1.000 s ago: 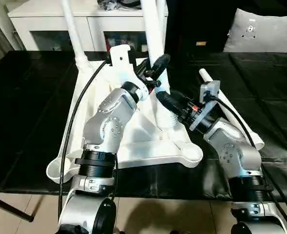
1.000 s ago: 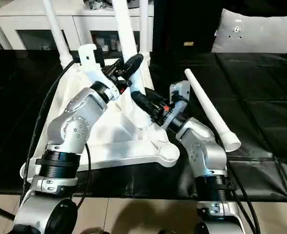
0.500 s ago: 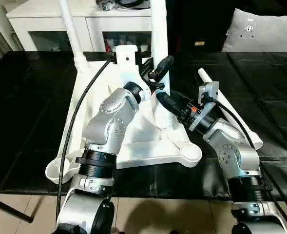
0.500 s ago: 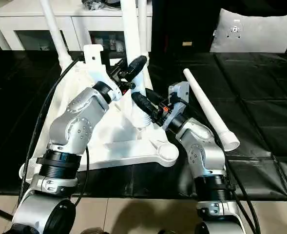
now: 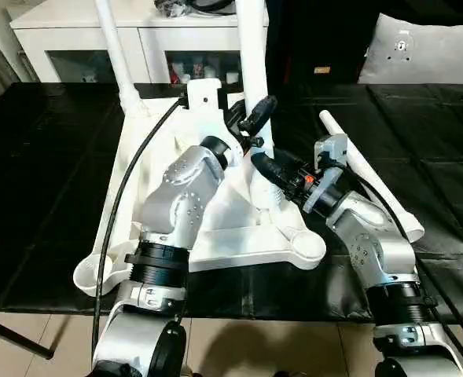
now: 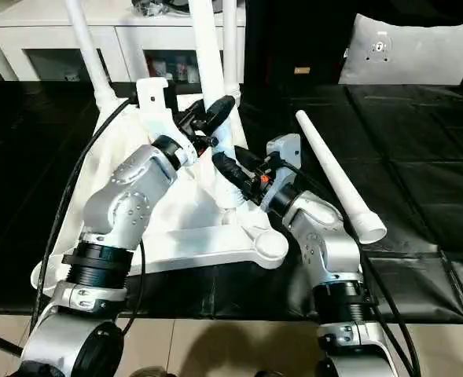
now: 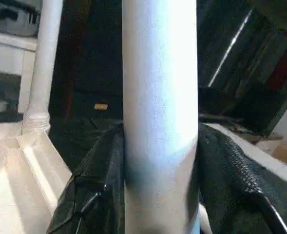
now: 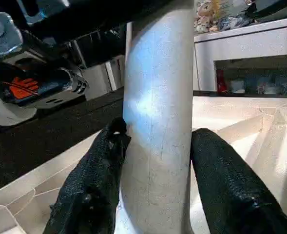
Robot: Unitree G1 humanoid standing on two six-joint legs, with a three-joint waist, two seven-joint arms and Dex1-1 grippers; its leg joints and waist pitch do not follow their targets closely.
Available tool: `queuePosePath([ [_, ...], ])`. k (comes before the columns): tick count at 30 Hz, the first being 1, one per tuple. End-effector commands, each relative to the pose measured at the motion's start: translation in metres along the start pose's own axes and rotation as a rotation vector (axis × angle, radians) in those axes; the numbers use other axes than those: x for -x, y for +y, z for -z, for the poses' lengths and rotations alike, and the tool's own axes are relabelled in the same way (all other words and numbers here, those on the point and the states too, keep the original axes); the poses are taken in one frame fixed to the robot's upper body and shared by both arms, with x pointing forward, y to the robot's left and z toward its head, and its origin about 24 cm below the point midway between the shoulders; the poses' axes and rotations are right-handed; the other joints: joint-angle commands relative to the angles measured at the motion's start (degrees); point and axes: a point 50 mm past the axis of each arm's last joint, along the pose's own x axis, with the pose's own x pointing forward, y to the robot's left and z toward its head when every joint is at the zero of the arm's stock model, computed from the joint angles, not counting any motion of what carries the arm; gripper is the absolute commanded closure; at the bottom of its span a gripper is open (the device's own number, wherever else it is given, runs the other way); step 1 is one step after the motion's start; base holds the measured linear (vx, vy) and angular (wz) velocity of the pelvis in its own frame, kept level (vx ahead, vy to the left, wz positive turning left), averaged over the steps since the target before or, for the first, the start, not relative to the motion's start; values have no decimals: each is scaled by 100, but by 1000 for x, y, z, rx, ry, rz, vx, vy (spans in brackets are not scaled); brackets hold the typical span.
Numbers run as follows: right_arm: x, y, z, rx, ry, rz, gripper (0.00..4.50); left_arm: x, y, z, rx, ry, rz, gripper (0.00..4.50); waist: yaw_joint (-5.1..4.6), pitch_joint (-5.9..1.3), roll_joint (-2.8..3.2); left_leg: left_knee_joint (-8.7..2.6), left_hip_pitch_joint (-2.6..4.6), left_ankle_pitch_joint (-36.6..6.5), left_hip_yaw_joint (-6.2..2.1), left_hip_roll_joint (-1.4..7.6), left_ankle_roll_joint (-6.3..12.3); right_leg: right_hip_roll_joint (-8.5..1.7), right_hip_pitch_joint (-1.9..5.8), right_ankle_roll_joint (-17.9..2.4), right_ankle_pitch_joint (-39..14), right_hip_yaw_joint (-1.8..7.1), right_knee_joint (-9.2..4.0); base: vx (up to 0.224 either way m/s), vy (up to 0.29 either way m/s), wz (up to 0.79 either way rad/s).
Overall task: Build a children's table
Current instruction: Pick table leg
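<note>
A: Legs first, where are they sitting?

B: One white leg (image 5: 255,94) is held nearly upright over the table top near the centre of the head-camera frame, rising out past the top edge. I am gripping it with both claws. My left claw (image 5: 251,126) is clamping it higher up, a black finger (image 7: 97,195) pressing on either side of the shaft in the wrist view. My right claw (image 5: 269,166) is holding the same leg lower down, just above the ribbed base, its fingers (image 8: 92,190) hugging the shaft.

A: And the table top?

B: The table top (image 5: 223,228) is lying underside up on the black bench (image 5: 50,173), left of centre, its ribs showing and an empty round socket (image 5: 306,245) facing me at the lower middle.

A: Any other legs?

B: A second leg (image 5: 117,55) is standing in the far corner at the upper left, leaning slightly. Another upright leg (image 6: 229,43) is showing behind the one I am holding. A loose leg (image 6: 337,177) is lying on the bench at the right of the frame, thick end toward the lower right, apart from my right arm.

A: Behind it all?

B: A white cabinet (image 5: 82,39) is standing along the top left, and a grey cushion (image 5: 424,47) is resting at the upper right.
</note>
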Motion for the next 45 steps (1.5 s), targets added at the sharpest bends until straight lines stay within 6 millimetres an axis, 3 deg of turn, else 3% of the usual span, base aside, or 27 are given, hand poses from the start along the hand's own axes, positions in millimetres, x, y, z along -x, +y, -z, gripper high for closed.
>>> queuePosePath([
  [1, -4, 1, -1, 33, 14, -10, 270, 0, 6, -3, -92, -3, -31, 267, -4, -468, -62, -321, -25, 72, -67, 293, 745, -410, 453, -573, -1270, 360, -356, 0, 0, 0],
  [9, -5, 0, 0, 40, 11, 9, 270, 0, 8, -4, -6, -22, -40, 267, -4, -467, -63, -318, -31, 42, -58, 293, 738, -416, 457, -665, -1189, 362, -344, 0, 0, 0],
  [10, -5, -2, -1, 56, 9, 24, 270, 0, 8, -4, 0, -24, -42, 267, -8, -474, -95, -318, -33, 54, -55, 287, 734, -424, 462, -679, -1211, 360, -332, 0, 0, 0],
  [13, -5, -3, 0, 11, 7, 9, 200, 1, 11, -5, 4, -29, -59, 267, -13, -465, -78, -316, -25, 24, -51, 288, 769, -415, 455, -666, -1286, 360, -354, 0, 0, 0],
  [19, 3, -6, -4, -34, -29, 9, 153, 2, 20, -5, 10, -32, -98, 268, -12, -471, -78, -312, -25, 75, -54, 279, 802, -403, 460, -593, -1266, 357, -352, 0, 0, 0],
  [28, 11, -6, -8, -161, -92, 0, 70, 2, 25, -5, 33, -37, -131, 268, -6, -470, -74, -316, -22, 105, -61, 294, 827, -403, 458, -637, -1251, 356, -354, 0, 0, 0],
  [32, 15, -12, -8, -95, -72, 66, 27, 3, 27, -4, 43, -31, -133, 268, -6, -474, -74, -312, -26, 107, -56, 283, 726, -408, 449, -575, -1317, 352, -361, 0, 0, 0],
  [34, 22, -14, -8, -80, -49, 41, 20, 4, 28, -4, 46, -19, -127, 268, -2, -473, -108, -310, -27, 82, -46, 274, 741, -405, 462, -542, -1331, 354, -370, 0, 0, 0],
  [35, 24, -17, -11, -67, -61, 53, 6, 4, 29, -4, 48, -13, -118, 268, 8, -477, -94, -308, -31, 128, -53, 276, 760, -407, 461, -545, -1289, 358, -355, 0, 0, 0],
  [43, 45, -35, -23, -97, -43, 108, 0, 8, 33, -6, 124, 16, -35, 268, 20, -476, -103, -295, -33, 191, -40, 259, 808, -398, 454, -547, -1374, 345, -361, 0, 0, 0],
  [44, 46, -36, -21, -107, -30, 124, 0, 9, 34, -6, 135, 20, -23, 268, 17, -473, -145, -300, -36, 194, -36, 256, 799, -397, 455, -541, -1402, 345, -365, 0, 0, 0],
  [45, 47, -37, -20, -119, -21, 125, 0, 9, 33, -6, 147, 24, -8, 268, 21, -470, -125, -299, -35, 205, -39, 252, 792, -396, 454, -555, -1425, 344, -362, 0, 0, 0],
])
